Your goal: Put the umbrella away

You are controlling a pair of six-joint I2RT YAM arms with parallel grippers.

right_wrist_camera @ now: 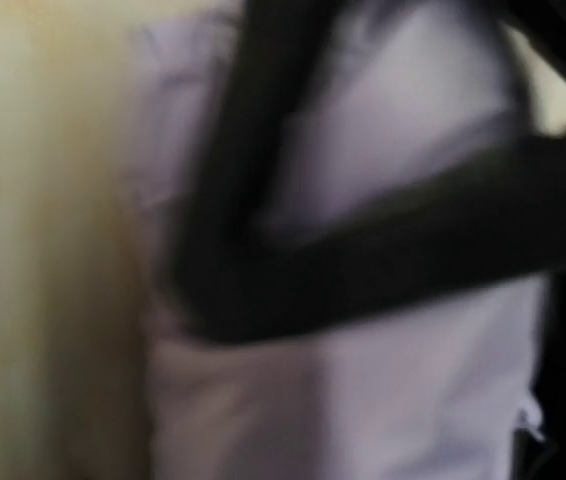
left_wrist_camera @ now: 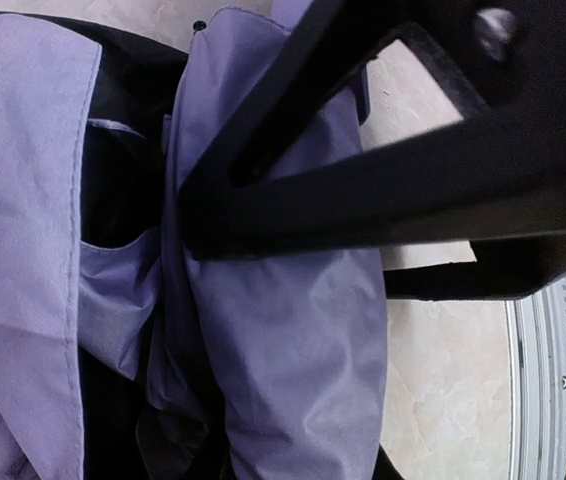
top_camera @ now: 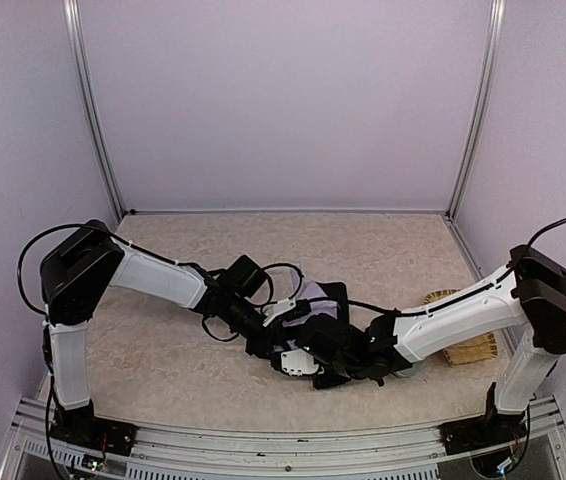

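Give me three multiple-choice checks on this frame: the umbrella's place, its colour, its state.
1. Where is the umbrella?
A. middle of the table, left of the woven basket
B. inside that basket
C. against the back wall

2. Its outer fabric is:
A. red
B. pale lavender
C. green

3. Its canopy is:
A. spread fully open
B. strapped into a tight roll
C. collapsed, fabric in loose folds

Answers:
1 A: the top view shows the lavender cloth mid-table, with the basket apart to its right.
2 B: the left wrist view shows lavender cloth over a black lining.
3 C: the left wrist view shows slack pleats with the lining exposed.
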